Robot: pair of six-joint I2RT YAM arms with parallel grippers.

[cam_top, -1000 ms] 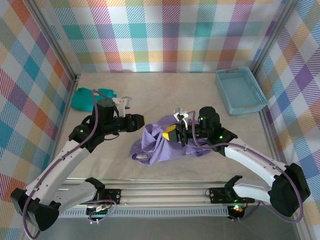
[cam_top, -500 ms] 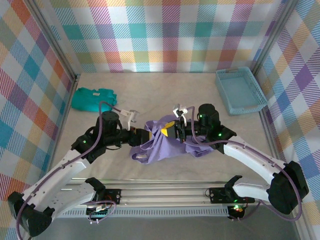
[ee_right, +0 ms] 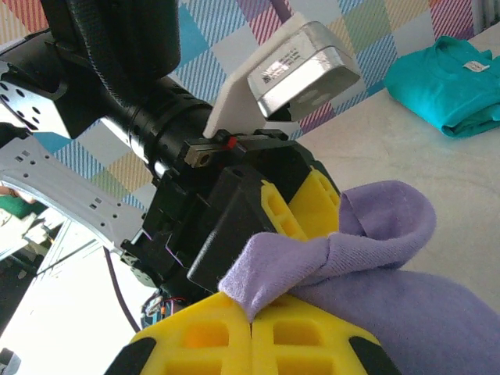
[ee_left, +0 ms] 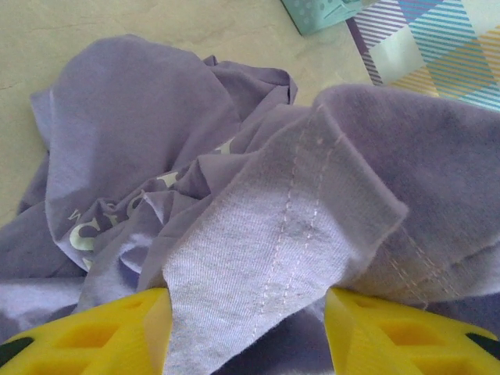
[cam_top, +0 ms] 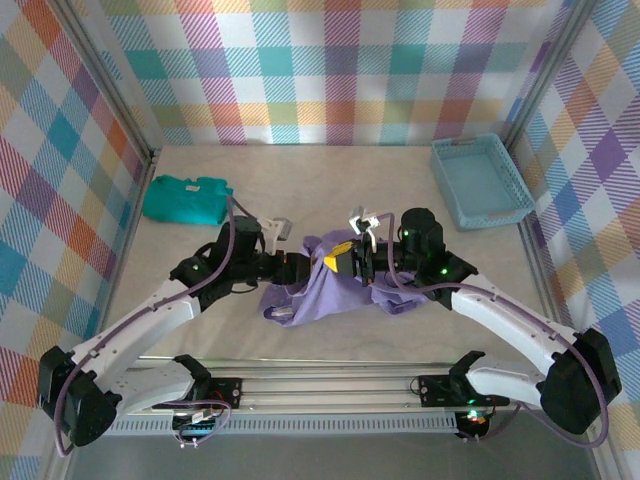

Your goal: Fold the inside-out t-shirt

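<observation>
Crumpled lavender t-shirt point(cam_top: 330, 295).
It is pinched by the right gripper point(ee_right: 251, 312); the left gripper point(ee_left: 246, 332), at ten o'clock, is parted around the hem point(ee_left: 305, 226); the lettering point(ee_left: 82, 230) is unreadable.

left tool point(ee_left: 248, 332) jaws apart at 6 o'clock, stitched hem of the t-shirt point(ee_left: 141, 117) lying between them. white lettering point(ee_left: 98, 223) at 8 o'clock, bare bench point(ee_left: 117, 23) at 11, teal basket point(ee_left: 316, 9) corner at 1

Teal-green folded garment point(cam_top: 183, 198) lies far-left on pale worktop point(cam_top: 330, 180), close to wall. Light-blue slotted plastic basket point(cam_top: 482, 183) sits at far-right corner, well apart from garment. Multicolour plaid walls point(cam_top: 340, 70) enclose back & both sides.
</observation>
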